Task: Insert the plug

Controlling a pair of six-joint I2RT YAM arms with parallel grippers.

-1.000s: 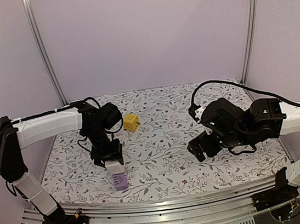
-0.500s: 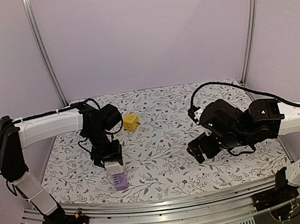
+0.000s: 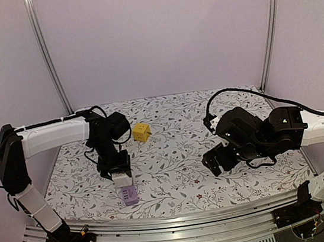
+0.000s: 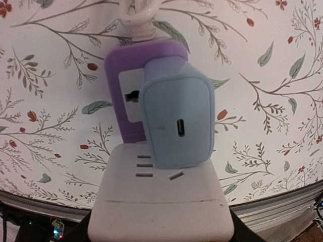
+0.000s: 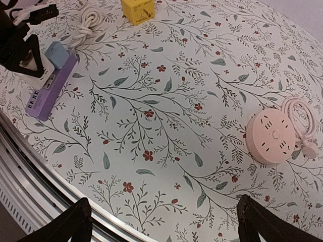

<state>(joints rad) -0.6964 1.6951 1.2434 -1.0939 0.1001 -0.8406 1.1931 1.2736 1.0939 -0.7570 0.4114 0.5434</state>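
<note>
Starting at the near edge: the purple power strip [image 4: 121, 75] is lying flat on the surface [image 3: 172, 155], close to the rail, with its white cord [image 4: 136, 15] running off the end. A blue charger [image 4: 176, 126] is sitting on the strip, and right beside it a free socket face is showing.

The left end effector [image 3: 120, 175] is hovering just over that strip, clenched on the white plug [image 4: 160, 206], pinching it across its two flat sides. So the task's thing is off the surface, just above the strip's near half. I can't see the prongs from any camera.

My guess on handling: it's looking like a rigid moulded plastic block, light and not fragile, but with smooth, slippery faces. Squeezing the broad flat sides low on the body, like it's doing now, seems like the right hold. I'm expecting the socket to need a firm straight push, and a shallow pinch could let the block twist. The strip itself is probably light too, so it may skate around under that push.

Further over, the right end effector [image 3: 214, 162] is hanging released, jaws spread wide with nothing between them, well apart from the strip. Below it there's a round socket hub [image 5: 275, 135], and further back a yellow cube [image 3: 142, 132] is sitting on its own.
</note>
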